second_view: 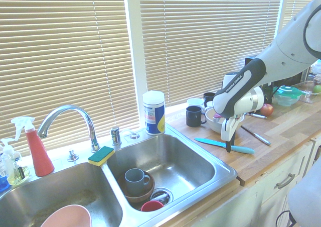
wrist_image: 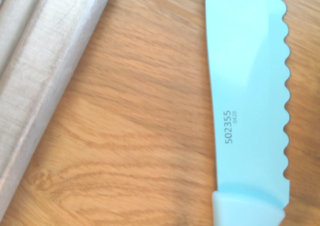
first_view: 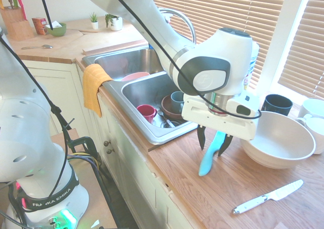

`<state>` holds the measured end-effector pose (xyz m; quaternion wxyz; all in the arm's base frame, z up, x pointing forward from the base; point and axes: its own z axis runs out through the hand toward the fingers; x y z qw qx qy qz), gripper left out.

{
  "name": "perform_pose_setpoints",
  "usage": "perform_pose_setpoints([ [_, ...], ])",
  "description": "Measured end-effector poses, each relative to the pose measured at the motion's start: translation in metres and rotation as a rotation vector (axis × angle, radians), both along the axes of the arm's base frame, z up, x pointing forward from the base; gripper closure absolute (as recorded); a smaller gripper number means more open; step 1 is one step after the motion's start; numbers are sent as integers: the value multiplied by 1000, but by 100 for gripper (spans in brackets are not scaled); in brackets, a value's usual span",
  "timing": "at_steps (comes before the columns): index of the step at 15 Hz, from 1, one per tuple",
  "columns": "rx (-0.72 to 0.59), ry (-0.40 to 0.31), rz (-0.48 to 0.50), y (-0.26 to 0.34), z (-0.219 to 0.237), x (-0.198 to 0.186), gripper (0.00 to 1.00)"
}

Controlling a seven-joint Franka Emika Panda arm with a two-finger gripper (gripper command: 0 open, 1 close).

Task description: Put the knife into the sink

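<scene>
The knife (first_view: 209,157) lies flat on the wooden counter (first_view: 202,188) just beside the sink (first_view: 132,94), on the side of the basin that holds the dishes, its turquoise blade pointing towards the sink rim and its handle away from it. The gripper (first_view: 213,144) stands straight down over the knife with its two dark fingers set apart, one on either side of the blade close to where it meets the handle; the jaws are spread wide and, as far as the exterior views show, have not closed on the plastic. In the second exterior view the knife (second_view: 224,145) rests on the counter with the gripper (second_view: 228,145) reaching down to its middle. The wrist view shows the knife (wrist_image: 250,106) from close by, its serrated edge along one side and the print 502355 on the blade, with the shiny rim of the sink (wrist_image: 45,86) running along the wood a little way off. Farther from the sink than the knife sit a big cream bowl (first_view: 281,139) and a white-handled knife (first_view: 268,196), both apart from the turquoise one. Inside the nearer basin are a grey mug (second_view: 134,178) and a red cup (first_view: 146,111).
</scene>
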<state>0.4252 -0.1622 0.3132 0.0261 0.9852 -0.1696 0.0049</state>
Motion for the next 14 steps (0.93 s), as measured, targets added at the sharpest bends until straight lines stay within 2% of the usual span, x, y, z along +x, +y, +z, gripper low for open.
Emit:
perform_pose_setpoints([
  [14,12,-4,-42,-15,1,-8,100],
])
